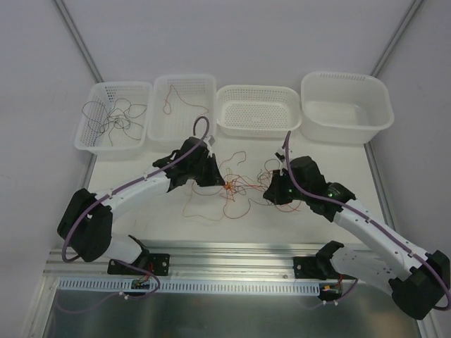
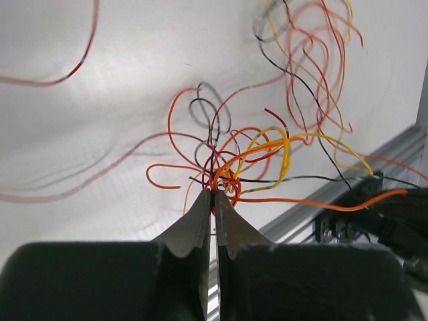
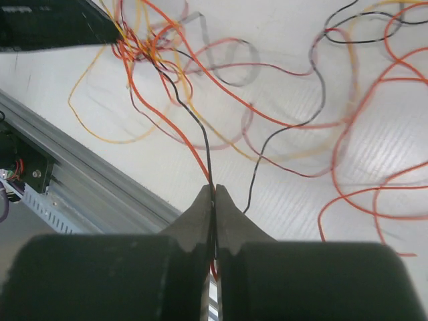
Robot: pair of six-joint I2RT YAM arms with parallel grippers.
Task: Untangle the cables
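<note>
Tangled cables (image 1: 236, 190): orange, bright red, yellow, dark red, dk grey/black strands, on white surface (image 1: 130, 165). Left end effector (image 2: 212, 195) & right end effector (image 3: 213, 190): grey fingers (image 2: 194, 224), black bodies. Arms (image 1: 373, 229) white w/ black joints, purple hoses (image 1: 201, 119). Baskets (image 1: 257, 90) white, perforated dot pattern; leftmost has dk grey wire (image 1: 113, 120), 2nd has dark red wire (image 1: 169, 98). Rail (image 1: 232, 257) silver.

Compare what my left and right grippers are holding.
Left gripper pinches the dense orange, yellow and red knot; right gripper pinches a dark strand and an orange-red one leading towards it. Loops fan out right at the left gripper's tips; at the right gripper's, the strands run off nearly straight. Both are shut at the fingertips.
</note>
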